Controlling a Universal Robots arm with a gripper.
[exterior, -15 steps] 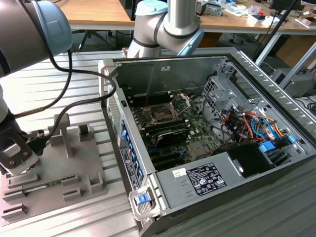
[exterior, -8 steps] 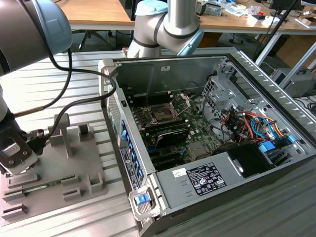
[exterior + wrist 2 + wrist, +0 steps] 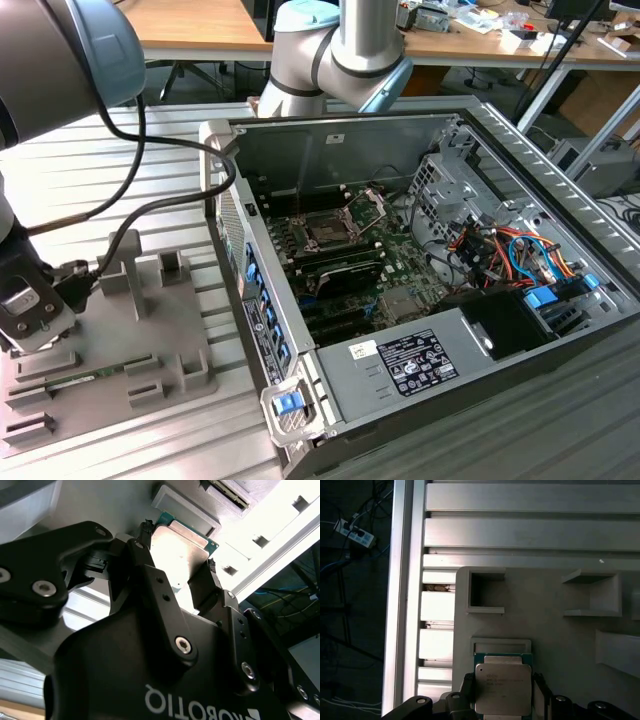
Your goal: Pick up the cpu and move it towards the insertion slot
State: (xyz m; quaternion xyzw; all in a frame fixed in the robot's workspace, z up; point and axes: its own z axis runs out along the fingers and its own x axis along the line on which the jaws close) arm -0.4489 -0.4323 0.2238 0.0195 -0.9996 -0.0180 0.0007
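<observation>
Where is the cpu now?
In both wrist views the cpu sits clamped in the gripper over the grey tray, at the exterior view's left, outside the computer case.

In the second wrist view the gripper [image 3: 177, 550] hides the near half of the cpu [image 3: 182, 536]; at the exterior view's lower left the tray [image 3: 150, 332] runs off frame.

We noted a robotics lab or workshop: robot arm [image 3: 365, 40] over a slatted aluminium bench [image 3: 60, 170], an opened computer case [image 3: 330, 135], cluttered wooden desks [image 3: 200, 25] behind, a power strip [image 3: 355, 532] on the floor.
</observation>
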